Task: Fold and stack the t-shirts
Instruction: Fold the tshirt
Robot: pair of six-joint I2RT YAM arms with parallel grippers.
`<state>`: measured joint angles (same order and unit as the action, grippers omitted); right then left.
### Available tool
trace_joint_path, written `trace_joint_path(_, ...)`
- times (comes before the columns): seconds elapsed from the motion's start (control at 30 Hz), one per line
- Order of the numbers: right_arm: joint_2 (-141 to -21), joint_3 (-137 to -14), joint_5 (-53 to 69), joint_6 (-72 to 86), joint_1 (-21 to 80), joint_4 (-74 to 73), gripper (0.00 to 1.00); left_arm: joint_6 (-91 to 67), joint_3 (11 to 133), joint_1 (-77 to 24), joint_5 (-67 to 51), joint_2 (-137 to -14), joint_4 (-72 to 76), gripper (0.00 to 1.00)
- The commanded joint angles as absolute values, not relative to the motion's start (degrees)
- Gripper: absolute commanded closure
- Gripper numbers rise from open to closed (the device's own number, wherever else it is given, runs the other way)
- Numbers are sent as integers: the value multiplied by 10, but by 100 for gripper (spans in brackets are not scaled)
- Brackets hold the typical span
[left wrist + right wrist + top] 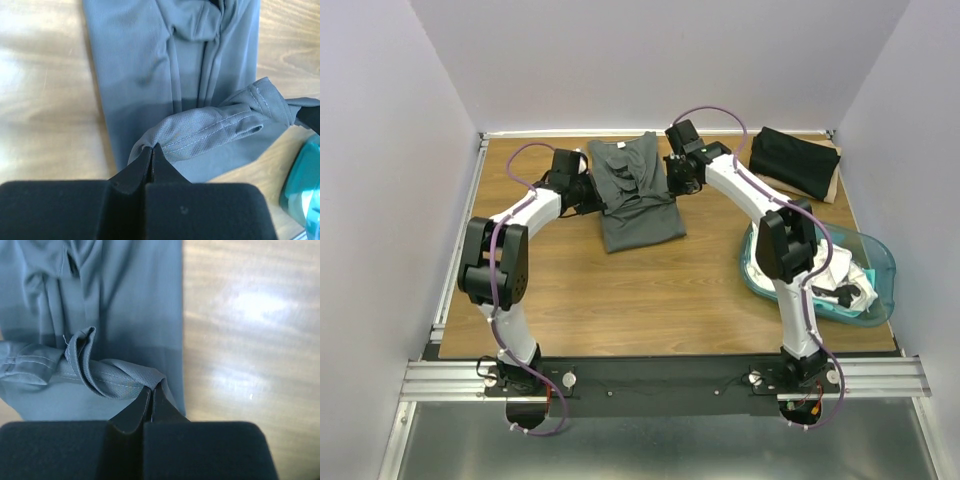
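Pinching grey t-shirt (140,60) hem w/ left pincer (151,150) & right pincer (151,392), tips only. Could slip out, or fold crooked from twist betw. them.

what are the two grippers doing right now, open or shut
left gripper: closed, pinching a stitched edge of the grey shirt.
right gripper: closed, pinching the same shirt's stitched edge on the other side.

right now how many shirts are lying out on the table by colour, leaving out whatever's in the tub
dark grey t-shirt: 1
black t-shirt: 1
beige t-shirt: 1
total: 3
white fabric in the teal tub left out: pieces cannot be told apart
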<state>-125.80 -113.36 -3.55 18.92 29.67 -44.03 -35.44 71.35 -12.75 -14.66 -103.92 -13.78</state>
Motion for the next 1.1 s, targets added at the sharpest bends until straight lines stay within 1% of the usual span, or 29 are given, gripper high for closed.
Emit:
trace_joint_path(0.0,-1312,-1192,-45,159,285,-436,100,-341,738,-123,-173,-1079,-107,100)
trace_joint_path(0.2,-1379,-1280,-40,147,273,-433,100,-341,772,-109,-174,-1127,-85,100)
trace_joint_path(0.5,-1415,-1316,-28,147,260,-425,98,-352,782,-89,-171,-1153,-65,99)
trace_joint_path(0.53,-1419,-1317,-25,150,258,-421,94,-352,784,-87,-174,-1156,-62,91)
trace_joint_path(0.57,-1421,-1324,-19,155,255,-418,87,-353,789,-86,-173,-1159,-58,75)
trace_joint_path(0.6,-1424,-1331,-12,163,255,-413,80,-354,793,-83,-171,-1158,-57,68)
trace_joint_path(0.63,-1425,-1338,-3,167,251,-410,63,-354,801,-82,-164,-1158,-56,57)
trace_joint_path(0.7,-1425,-1358,27,175,250,-403,47,-354,808,-78,-158,-1147,-56,52)
trace_joint_path(0.73,-1422,-1362,32,176,250,-400,35,-353,811,-78,-147,-1140,-56,51)
trace_joint_path(0.77,-1411,-1365,36,177,249,-394,31,-352,814,-78,-142,-1126,-56,49)
trace_joint_path(0.83,-1395,-1358,43,175,250,-388,25,-351,809,-81,-135,-1108,-55,49)
trace_joint_path(1.0,-1336,-1283,86,160,250,-369,24,-340,752,-112,-123,-1049,-39,48)
trace_joint_path(1.07,-1311,-1230,116,159,250,-362,24,-344,726,-139,-132,-1036,-30,48)
